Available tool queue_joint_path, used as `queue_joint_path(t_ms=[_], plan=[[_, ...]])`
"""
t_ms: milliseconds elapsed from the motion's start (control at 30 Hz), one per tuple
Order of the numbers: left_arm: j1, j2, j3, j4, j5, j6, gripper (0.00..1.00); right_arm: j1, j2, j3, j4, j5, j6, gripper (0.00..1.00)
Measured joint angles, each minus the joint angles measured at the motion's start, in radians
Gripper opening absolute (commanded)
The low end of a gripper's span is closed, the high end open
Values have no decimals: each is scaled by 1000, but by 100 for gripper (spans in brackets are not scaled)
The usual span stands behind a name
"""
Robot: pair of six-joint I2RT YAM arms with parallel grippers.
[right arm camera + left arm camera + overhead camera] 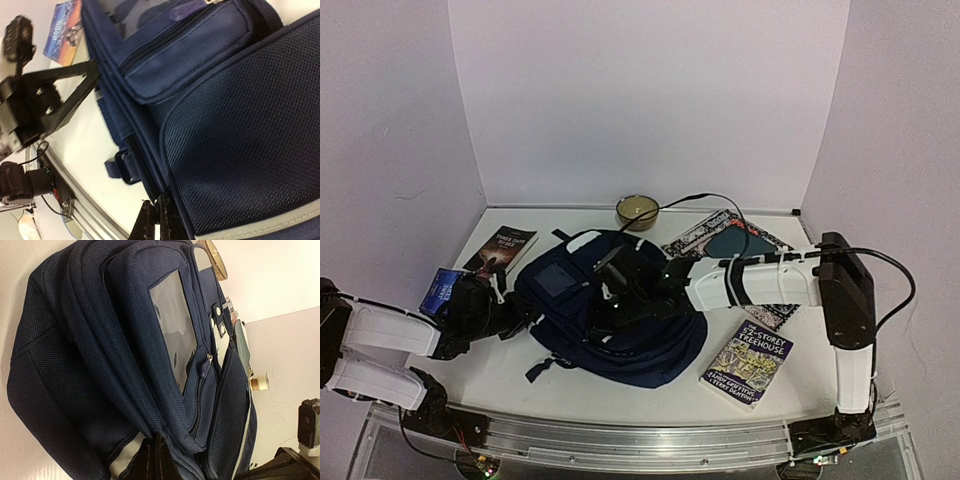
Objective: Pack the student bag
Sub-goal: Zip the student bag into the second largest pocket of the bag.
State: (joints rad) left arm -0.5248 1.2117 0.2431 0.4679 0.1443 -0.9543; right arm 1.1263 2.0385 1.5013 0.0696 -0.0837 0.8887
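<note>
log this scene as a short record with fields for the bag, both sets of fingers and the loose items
bag: student bag, navy, lying flat between the arms
left fingers: shut, tips at the bag's edge
right fingers: shut, tips at a bag seam
held: cannot tell if fabric is pinched
books: treehouse book right of the bag; dark book and blue book on its left
other: bowl behind the bag
</note>
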Motion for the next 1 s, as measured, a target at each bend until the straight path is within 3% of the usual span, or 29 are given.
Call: queue_joint_path(t_ms=[333, 700, 1000], plan=[[-33, -65, -69, 31, -62, -18, 0, -9, -48, -44, 2, 20, 17, 0], [-63, -10, -49, 114, -62, -18, 0, -9, -309, -339, 84, 65, 26, 0], [20, 54, -34, 91, -154, -12, 0, -25, -452, -474, 34, 141, 16, 0]])
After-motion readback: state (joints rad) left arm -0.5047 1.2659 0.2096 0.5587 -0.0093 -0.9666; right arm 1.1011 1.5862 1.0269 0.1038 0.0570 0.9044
